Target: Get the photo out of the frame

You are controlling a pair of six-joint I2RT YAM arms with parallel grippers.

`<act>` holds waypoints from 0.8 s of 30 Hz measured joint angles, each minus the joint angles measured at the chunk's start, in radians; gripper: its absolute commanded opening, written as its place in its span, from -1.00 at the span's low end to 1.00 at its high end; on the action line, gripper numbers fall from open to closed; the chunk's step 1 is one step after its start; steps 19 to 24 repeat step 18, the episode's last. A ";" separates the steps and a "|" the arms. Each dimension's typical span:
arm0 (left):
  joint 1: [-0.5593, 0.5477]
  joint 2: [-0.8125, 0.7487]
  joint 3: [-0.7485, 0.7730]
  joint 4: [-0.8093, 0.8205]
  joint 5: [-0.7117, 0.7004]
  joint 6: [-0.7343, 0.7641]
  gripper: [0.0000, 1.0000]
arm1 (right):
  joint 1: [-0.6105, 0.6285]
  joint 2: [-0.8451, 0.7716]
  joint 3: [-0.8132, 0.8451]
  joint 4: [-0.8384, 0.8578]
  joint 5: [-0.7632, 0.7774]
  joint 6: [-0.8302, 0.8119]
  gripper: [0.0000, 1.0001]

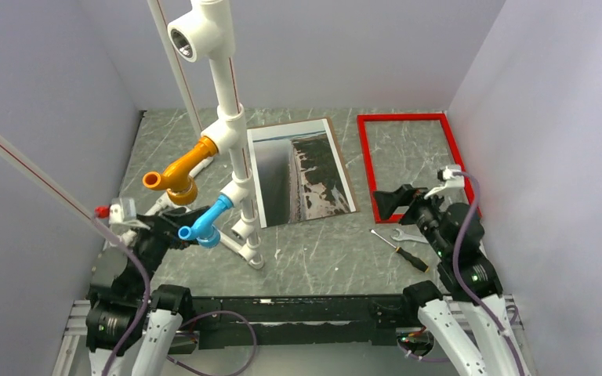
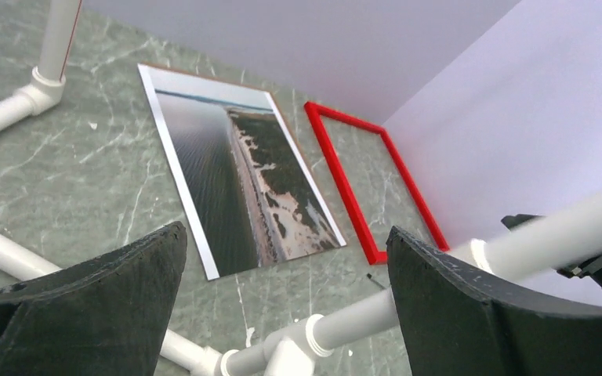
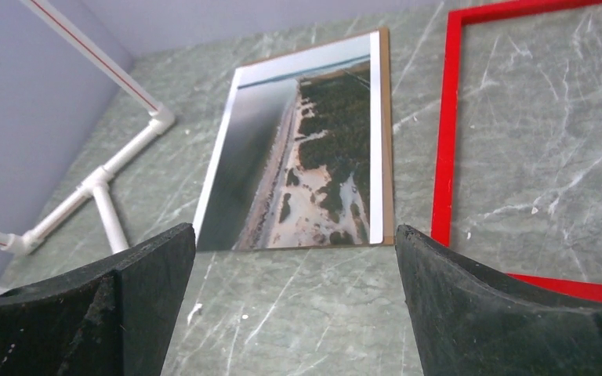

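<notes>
The photo [image 1: 302, 172] lies flat and face up on the desk [image 1: 321, 258], on a brown board [image 3: 387, 141] whose edge shows along its right side. It is outside the frame [image 1: 368, 168], which lies empty just beside it on the right, not touching it, with the desk visible through it. Near the frame's front corner lie a wrench [image 1: 407, 235] and a screwdriver [image 1: 406, 254]. A white pipe stand [image 1: 231, 102] with an orange fitting [image 1: 180, 172] and a blue fitting [image 1: 204, 223] rises left of the photo. The left tool [image 2: 286, 251] and the right tool [image 3: 294, 251] hang above the desk, jaws wide, holding nothing
</notes>
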 measured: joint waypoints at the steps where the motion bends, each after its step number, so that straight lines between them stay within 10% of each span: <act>1: 0.000 -0.035 -0.003 -0.006 -0.005 0.000 0.99 | 0.000 -0.027 0.000 -0.010 0.000 0.003 1.00; 24: 0.000 -0.176 0.010 -0.192 -0.081 -0.028 0.99 | 0.000 -0.329 -0.020 -0.115 0.120 0.074 1.00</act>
